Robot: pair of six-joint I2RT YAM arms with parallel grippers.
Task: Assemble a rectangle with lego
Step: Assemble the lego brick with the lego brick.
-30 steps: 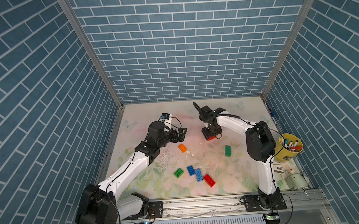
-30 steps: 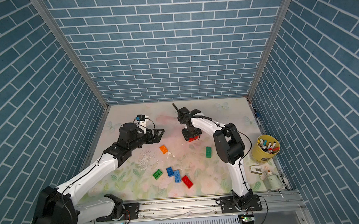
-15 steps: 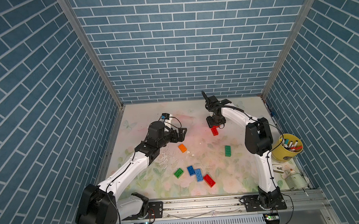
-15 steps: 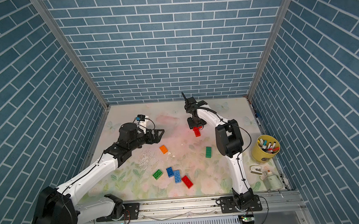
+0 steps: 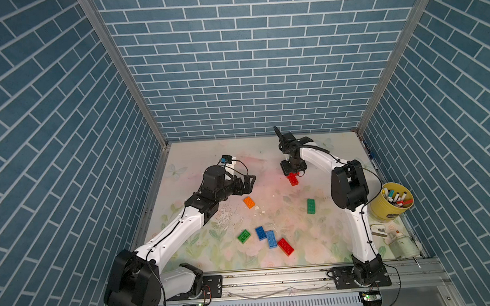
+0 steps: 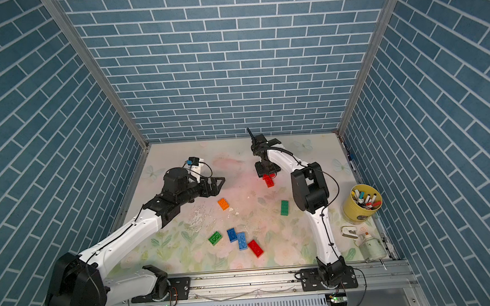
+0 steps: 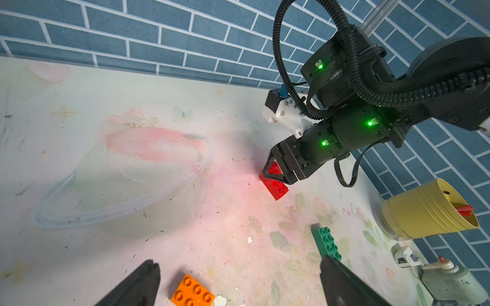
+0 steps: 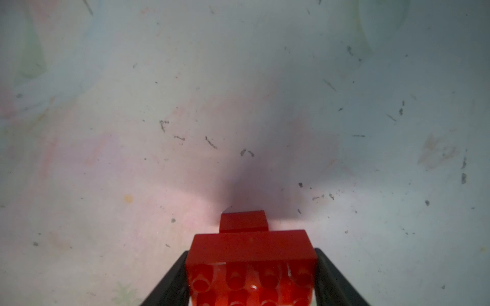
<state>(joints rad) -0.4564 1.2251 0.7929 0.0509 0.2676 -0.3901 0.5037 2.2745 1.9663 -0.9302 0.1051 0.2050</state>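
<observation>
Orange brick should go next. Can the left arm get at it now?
Probably yes: the left pincer is open, hanging near the orange brick, which lies alone, nothing between them. The right pincer, shut on a red brick, is well clear.

The fingers of your right gripper (image 5: 293,172) have a first brick (image 8: 250,247) between them, with a second brick (image 8: 243,221) touching it just past the tips. A lone brick (image 7: 192,292) lies on the table (image 7: 132,212), below and between the fingers of your left gripper (image 7: 236,267). Behind the right fingers, toward the base, lies a side brick (image 5: 310,206). Farther back is a row of four bricks (image 5: 271,239). The cup (image 5: 387,209) stands right of that arm.
</observation>
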